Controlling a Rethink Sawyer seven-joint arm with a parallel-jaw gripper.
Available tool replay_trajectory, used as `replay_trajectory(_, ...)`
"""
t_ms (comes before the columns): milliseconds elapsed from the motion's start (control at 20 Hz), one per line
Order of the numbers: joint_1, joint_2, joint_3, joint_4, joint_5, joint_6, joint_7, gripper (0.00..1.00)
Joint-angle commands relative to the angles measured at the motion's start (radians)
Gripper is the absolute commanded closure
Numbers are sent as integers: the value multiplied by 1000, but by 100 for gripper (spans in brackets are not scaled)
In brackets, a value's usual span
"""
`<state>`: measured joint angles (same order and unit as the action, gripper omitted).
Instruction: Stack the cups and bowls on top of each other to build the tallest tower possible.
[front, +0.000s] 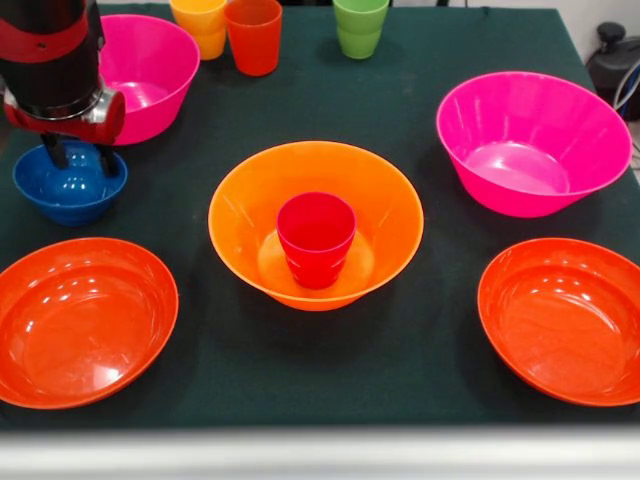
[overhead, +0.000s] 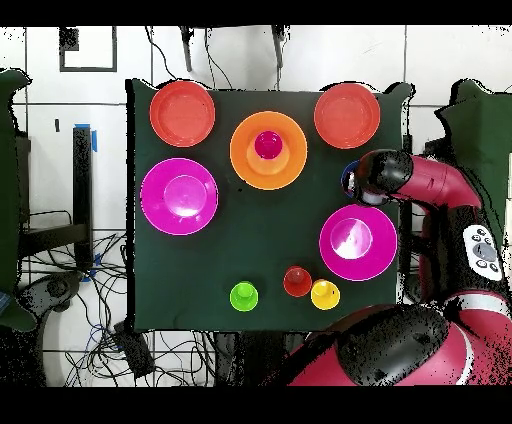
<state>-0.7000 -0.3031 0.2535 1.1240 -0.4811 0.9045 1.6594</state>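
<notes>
Biggest risk I see is at the far left of the front view: the gripper (front: 78, 160) is down over the blue bowl (front: 68, 187), its two dark fingers (front: 55, 152) spread wide, reaching down past the rim, though I can't tell if they straddle the wall or touch it yet. That bowl is glossy and curved, so a pinch on the thin rim could let it squirt out or tilt when lifted, and it could bump the pink bowl (front: 150, 70) just behind or the red-orange bowl (front: 80, 320) in front. Moving right, the tower so far is only the orange bowl (front: 315, 225) mid-table with the red cup (front: 316, 238) standing open end up inside it. The blue bowl would need to land centred on that cup's narrow rim, and being wider than it, it may rock or slide off. The orange cup (front: 254, 35) waits along the back edge, well apart from the gripper.
</notes>
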Motion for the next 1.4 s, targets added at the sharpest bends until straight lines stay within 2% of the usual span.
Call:
replay_trajectory(50,37,42,17,34,1,-52,33,0)
replay_trajectory(300,43,-12,5,54,-5,-17,12,0)
replay_trajectory(650,51,-41,7,10,-1,59,-32,0)
replay_trajectory(900,56,-34,15,-19,6,83,-40,0)
replay_trajectory(1150,49,21,47,-39,36,51,-29,0)
replay_trajectory(1400,58,18,49,-27,62,37,-14,0)
